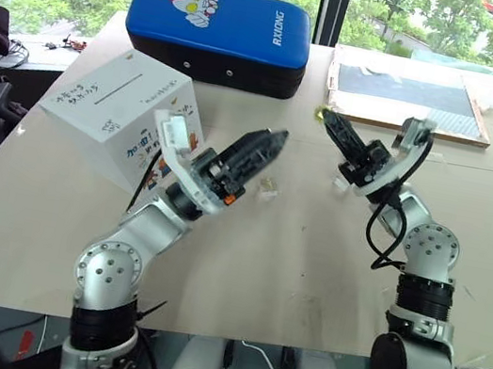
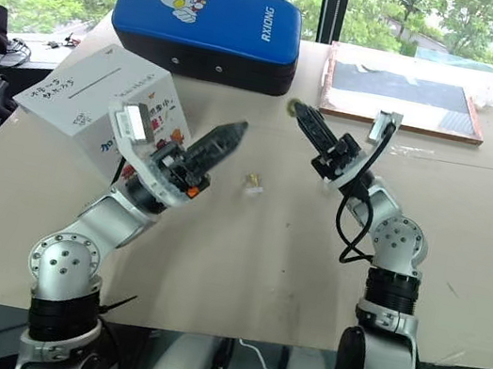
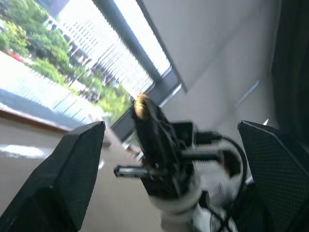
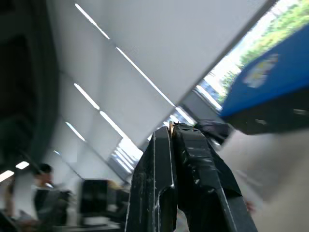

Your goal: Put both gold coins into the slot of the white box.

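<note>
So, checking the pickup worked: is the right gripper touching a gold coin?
Touching. The left eye view shows the right gripper shut on a gold coin at its tip, raised off the table.

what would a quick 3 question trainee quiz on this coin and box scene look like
1. True or false: the right gripper is shut on a gold coin.
2. Where does the white box stand? A) on the robot's left of the table, in front of the blue cushion; B) on the robot's right, beside the framed board; C) on top of the cushion.
3. Fill in: the left gripper has its fingers ____, with nothing between them.

Key: 1 true. 2 A. 3 open.
</note>
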Controlling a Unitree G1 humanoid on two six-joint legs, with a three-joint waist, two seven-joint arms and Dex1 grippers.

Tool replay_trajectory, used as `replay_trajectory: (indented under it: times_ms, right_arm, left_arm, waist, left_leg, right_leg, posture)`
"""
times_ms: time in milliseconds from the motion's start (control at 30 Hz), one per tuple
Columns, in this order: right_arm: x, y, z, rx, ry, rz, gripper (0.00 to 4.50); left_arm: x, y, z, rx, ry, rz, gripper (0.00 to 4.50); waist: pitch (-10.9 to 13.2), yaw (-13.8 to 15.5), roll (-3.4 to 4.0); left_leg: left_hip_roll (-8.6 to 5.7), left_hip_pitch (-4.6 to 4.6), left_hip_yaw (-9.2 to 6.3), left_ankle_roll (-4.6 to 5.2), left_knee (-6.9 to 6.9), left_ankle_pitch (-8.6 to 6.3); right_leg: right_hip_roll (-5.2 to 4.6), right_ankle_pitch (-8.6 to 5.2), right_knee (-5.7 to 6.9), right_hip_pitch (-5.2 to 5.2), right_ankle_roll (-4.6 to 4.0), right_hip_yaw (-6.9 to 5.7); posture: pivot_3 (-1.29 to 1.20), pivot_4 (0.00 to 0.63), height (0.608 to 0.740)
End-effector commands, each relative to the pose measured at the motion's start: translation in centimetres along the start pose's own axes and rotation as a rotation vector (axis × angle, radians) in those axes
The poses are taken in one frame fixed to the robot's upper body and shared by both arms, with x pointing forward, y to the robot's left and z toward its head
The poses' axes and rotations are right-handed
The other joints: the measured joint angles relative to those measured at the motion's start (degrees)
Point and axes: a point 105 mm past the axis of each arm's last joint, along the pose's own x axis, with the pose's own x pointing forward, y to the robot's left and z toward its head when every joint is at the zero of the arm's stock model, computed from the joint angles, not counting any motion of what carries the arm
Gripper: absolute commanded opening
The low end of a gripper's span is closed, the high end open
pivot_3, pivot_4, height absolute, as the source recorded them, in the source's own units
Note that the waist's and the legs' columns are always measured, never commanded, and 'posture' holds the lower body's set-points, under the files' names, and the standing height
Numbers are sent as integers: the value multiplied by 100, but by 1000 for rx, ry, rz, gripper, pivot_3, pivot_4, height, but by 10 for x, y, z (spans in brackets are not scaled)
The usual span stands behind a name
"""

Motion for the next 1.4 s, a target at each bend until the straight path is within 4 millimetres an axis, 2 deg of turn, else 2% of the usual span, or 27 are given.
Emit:
replay_trajectory:
  times_ms: [33, 67, 167, 267, 700, 800, 833, 933, 1333, 1367, 1400]
  right_arm:
    - [10, 29, -9, 13, 24, 79, 51]
    - [12, 34, -14, 17, 40, 97, 51]
    - [13, 38, -24, 26, 68, 110, 0]
    - [13, 37, -31, 32, 78, 107, 0]
    - [20, 38, -38, 27, 82, 114, 0]
    - [20, 39, -39, 27, 83, 116, 0]
    - [20, 39, -39, 27, 83, 117, 0]
    - [20, 39, -40, 30, 82, 116, 0]
    - [21, 39, -43, 7, 93, 117, 0]
    - [22, 39, -42, 3, 86, 112, 641]
    - [23, 38, -42, 1, 82, 110, 1002]
  left_arm:
    - [2, -12, 7, -36, -31, -50, 4500]
    - [2, -13, 8, -48, -35, -58, 4500]
    - [1, -18, 10, -67, -38, -82, 3783]
    - [1, -22, 11, -68, -33, -98, 2427]
    - [2, -35, 6, -86, 6, -151, 2427]
    - [3, -35, 7, -91, 2, -152, 1626]
    - [3, -35, 7, -93, 0, -153, 1016]
    - [4, -36, 9, -97, -9, -155, 19]
    - [7, -39, 6, -96, 18, -166, 19]
    - [7, -39, 6, -96, 20, -166, 0]
    - [7, -39, 6, -97, 22, -166, 0]
  waist:
    - [0, 2, 0]
    - [0, 6, 0]
    - [0, 3, 0]
    - [0, 0, 0]
    - [0, -1, 0]
    - [0, -1, 0]
    - [0, -2, 0]
    - [0, -1, 0]
    - [0, -1, 0]
    - [0, -1, 0]
    - [1, -1, 0]
  left_leg:
    - [-3, 0, 0, 0, 0, 0]
    - [-6, 0, 2, 0, 0, 0]
    - [-10, -2, 7, 1, 3, 0]
    - [-11, -2, 10, 1, 3, 0]
    - [-6, -1, 5, 1, 2, 0]
    - [-6, -1, 5, 1, 2, 0]
    - [-6, -1, 5, 1, 1, 0]
    - [-5, -1, 5, 1, 1, 0]
    - [-5, -2, 5, 1, -1, 0]
    - [-5, -2, 5, 1, -1, 0]
    - [-5, -2, 5, 1, -1, 0]
  right_leg:
    - [11, 0, 0, 0, 0, 1]
    - [23, -1, -1, 1, 0, 1]
    - [23, -1, -6, 2, 1, 0]
    - [25, -1, -7, 2, 1, -10]
    - [38, -3, -10, 2, -1, -13]
    - [38, -3, -10, 2, -1, -14]
    - [38, -3, -11, 2, -1, -14]
    - [38, -3, -11, 2, -1, -14]
    - [38, -4, -16, 2, -1, -14]
    - [38, -4, -16, 2, -1, -14]
    - [38, -4, -17, 2, -1, -14]
  posture:
    - [0, 150, 740]
    - [0, 150, 740]
    - [0, 150, 740]
    - [0, 150, 740]
    - [0, 150, 740]
    - [0, 150, 740]
    - [0, 150, 740]
    - [0, 150, 740]
    - [0, 150, 740]
    - [0, 150, 740]
    - [0, 150, 740]
